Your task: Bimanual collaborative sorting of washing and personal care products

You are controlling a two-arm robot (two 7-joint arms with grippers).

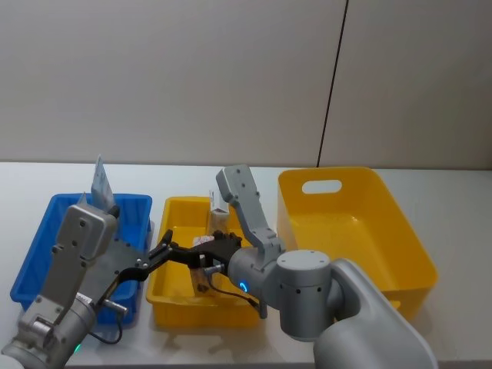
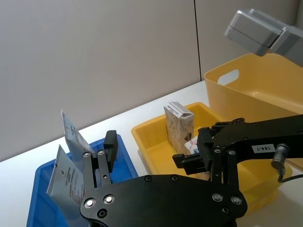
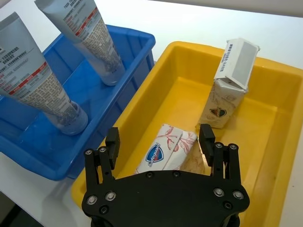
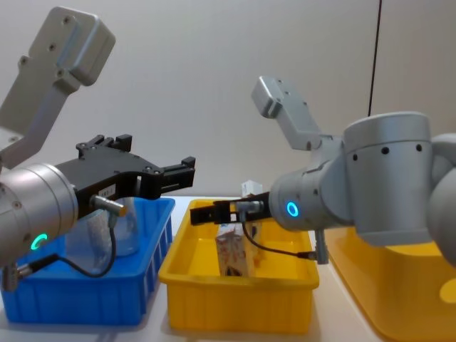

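Right gripper (image 3: 159, 139) low over small yellow plastic bin (image 3: 265, 142), forearm reaching in level from bin's right side, elbow link raised behind. Fingers spread wide, gripping nothing. Directly beneath: white floral-print packets (image 3: 165, 150) standing upright in bin. White carton with folded top (image 3: 229, 85) upright near bin's far wall. Left gripper (image 2: 99, 151) held level above bin's left rim, pointing toward bin, elbow link high, fingers apart, empty. Blue plastic bin (image 3: 137, 52) just left of yellow bin holds two silver-grey opaque squeeze tubes (image 3: 33, 80) (image 3: 92, 38), standing cap-down.

Lab-style test bench: white table (image 1: 231, 174), bare grey panelled wall (image 1: 154, 77) behind.
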